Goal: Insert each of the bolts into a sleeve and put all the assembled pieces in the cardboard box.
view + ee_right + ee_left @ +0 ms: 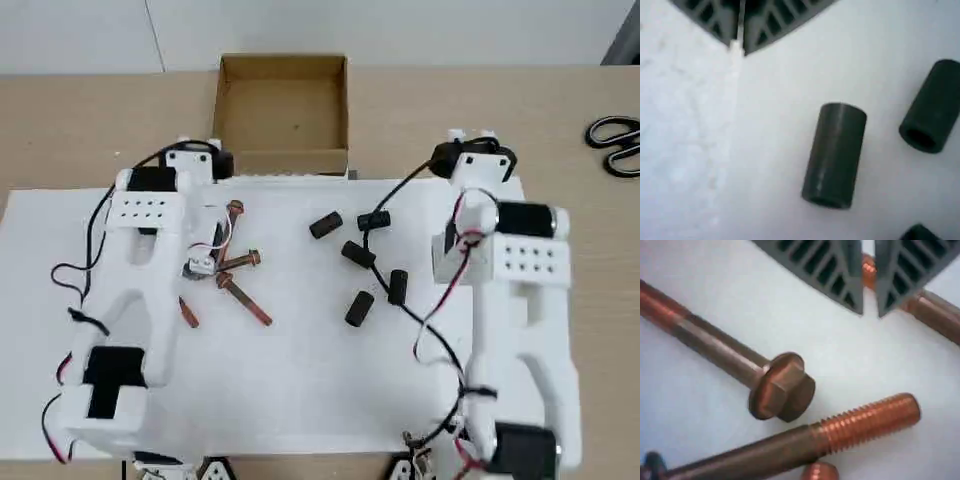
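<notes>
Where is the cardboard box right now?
In the high view, the cardboard box sits on the table just behind the white sheet, in the middle, beyond the bolts and sleeves.

The box is sitting at the back of the table, centred, just behind the sheet. Bolts are lying clustered on the sheet's left part, sleeves are lying scattered right of centre, apart from them. Scissors are resting at the table's far right edge.
</notes>
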